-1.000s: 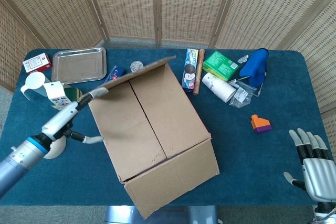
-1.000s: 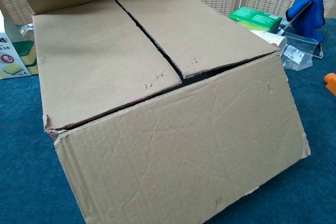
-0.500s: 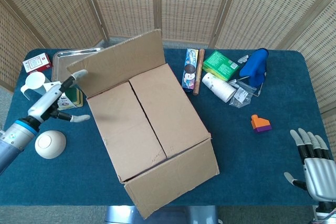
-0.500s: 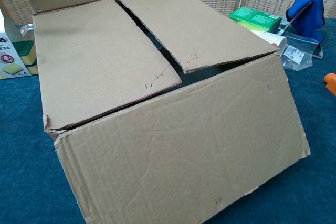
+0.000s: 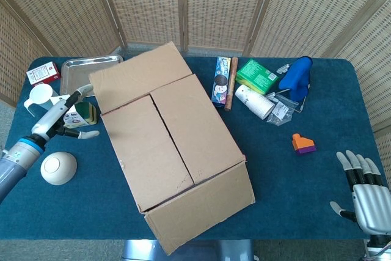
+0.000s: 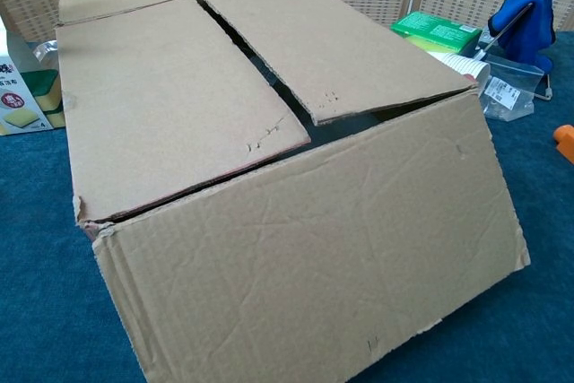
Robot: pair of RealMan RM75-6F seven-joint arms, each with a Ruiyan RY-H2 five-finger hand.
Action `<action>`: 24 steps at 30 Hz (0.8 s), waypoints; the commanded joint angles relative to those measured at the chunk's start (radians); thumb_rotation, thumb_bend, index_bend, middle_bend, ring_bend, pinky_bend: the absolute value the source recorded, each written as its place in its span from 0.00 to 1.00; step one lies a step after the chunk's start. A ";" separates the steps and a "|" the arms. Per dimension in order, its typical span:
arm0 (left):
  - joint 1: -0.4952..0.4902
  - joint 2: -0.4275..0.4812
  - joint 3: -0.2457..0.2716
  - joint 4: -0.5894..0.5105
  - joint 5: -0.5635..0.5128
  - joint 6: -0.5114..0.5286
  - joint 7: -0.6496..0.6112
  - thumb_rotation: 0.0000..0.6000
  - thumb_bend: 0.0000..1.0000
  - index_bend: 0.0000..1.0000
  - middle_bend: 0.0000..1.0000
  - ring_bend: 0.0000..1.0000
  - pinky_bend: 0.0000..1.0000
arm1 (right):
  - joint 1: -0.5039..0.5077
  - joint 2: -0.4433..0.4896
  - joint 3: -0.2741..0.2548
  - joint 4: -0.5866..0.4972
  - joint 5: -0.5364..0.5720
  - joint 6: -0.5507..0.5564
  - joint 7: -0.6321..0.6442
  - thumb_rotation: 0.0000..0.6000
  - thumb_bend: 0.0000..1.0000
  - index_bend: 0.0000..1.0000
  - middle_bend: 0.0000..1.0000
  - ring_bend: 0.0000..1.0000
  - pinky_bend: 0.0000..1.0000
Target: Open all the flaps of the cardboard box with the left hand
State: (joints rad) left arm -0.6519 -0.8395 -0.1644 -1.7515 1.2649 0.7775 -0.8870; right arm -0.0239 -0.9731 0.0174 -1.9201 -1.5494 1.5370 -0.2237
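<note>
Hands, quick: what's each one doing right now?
Left hand: open, holding nothing, beside the cardboard box.
Right hand: open, empty.

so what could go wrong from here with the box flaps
The far flap is folded back, and its outer edge reaches over the metal tray; pushing it further could shove the tray. The two inner flaps still lie almost flat with only a narrow gap between them, so the left robot hand may struggle to get fingers under an edge and might drag the cardboard box instead. The sponge pack and white bowl lie close to that hand and could get knocked.
</note>
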 commanded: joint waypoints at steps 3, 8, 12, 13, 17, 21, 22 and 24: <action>0.013 -0.011 -0.001 -0.013 0.038 0.037 0.071 1.00 0.00 0.04 0.00 0.00 0.00 | 0.001 -0.001 0.000 0.000 0.001 0.000 -0.001 1.00 0.00 0.00 0.00 0.00 0.00; 0.026 -0.054 -0.007 -0.043 0.063 0.144 0.292 1.00 0.00 0.00 0.00 0.00 0.00 | 0.000 -0.001 -0.002 0.000 -0.002 0.001 -0.001 1.00 0.00 0.00 0.00 0.00 0.00; 0.023 -0.114 -0.006 -0.074 0.052 0.195 0.481 1.00 0.00 0.00 0.00 0.00 0.00 | -0.001 -0.001 -0.003 -0.001 -0.005 0.001 0.001 1.00 0.00 0.00 0.00 0.00 0.00; 0.020 -0.130 -0.007 -0.083 0.046 0.200 0.511 1.00 0.00 0.00 0.00 0.00 0.00 | -0.001 0.000 -0.004 0.000 -0.006 0.001 0.001 1.00 0.00 0.00 0.00 0.00 0.00; 0.000 -0.165 -0.009 -0.129 0.018 0.181 0.588 1.00 0.01 0.03 0.00 0.00 0.01 | -0.002 0.004 -0.005 -0.002 -0.009 0.003 0.010 1.00 0.00 0.00 0.00 0.00 0.00; -0.015 -0.169 -0.007 -0.159 0.016 0.158 0.627 1.00 0.04 0.22 0.10 0.06 0.12 | -0.004 0.008 -0.002 -0.002 -0.009 0.009 0.020 1.00 0.00 0.00 0.00 0.00 0.00; -0.019 -0.168 -0.006 -0.166 0.016 0.153 0.641 1.00 0.04 0.25 0.13 0.08 0.13 | -0.004 0.009 -0.002 -0.002 -0.009 0.010 0.023 1.00 0.00 0.00 0.00 0.00 0.00; -0.026 -0.166 -0.005 -0.178 0.015 0.144 0.666 1.00 0.04 0.25 0.15 0.09 0.16 | -0.004 0.010 -0.002 -0.002 -0.011 0.010 0.026 1.00 0.00 0.00 0.00 0.00 0.00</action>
State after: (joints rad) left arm -0.6705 -1.0051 -0.1705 -1.9187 1.2819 0.9302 -0.2362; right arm -0.0277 -0.9631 0.0152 -1.9224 -1.5596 1.5472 -0.1977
